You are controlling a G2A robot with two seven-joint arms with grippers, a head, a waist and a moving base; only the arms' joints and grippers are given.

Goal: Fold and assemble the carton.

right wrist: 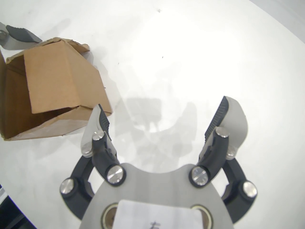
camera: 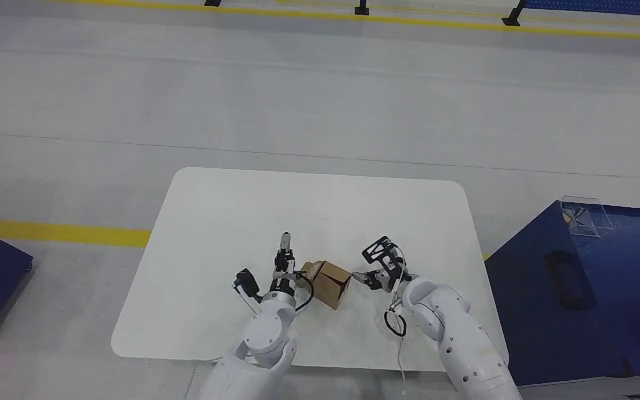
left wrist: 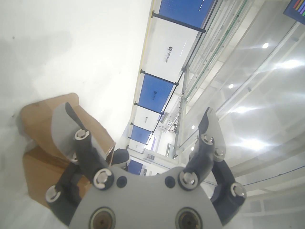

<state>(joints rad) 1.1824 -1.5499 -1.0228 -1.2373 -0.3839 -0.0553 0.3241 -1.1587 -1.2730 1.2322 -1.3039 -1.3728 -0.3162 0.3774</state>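
The carton point(camera: 327, 283) lies on its side near the front edge of the white surface point(camera: 300, 210), between the left jaws and the right jaws. It has been opened out into a box shape. Its walls stand and 1 broad flap point(right wrist: 62, 77) is bent across the open end, though not flush: a dark gap shows under it, and the lower flap point(right wrist: 47, 125) sags loose toward the surface. The edges at the far corner look crumpled.

I judge the task about halfway — the body is formed, but the end flaps are not yet tucked shut, and whether the other end is closed cannot be seen.

The left jaws stand apart with nothing clamped, 1 finger point(left wrist: 63, 122) laid along the carton's side. The right jaws are also spread wide and empty, just beside the carton's open end, over bare surface.
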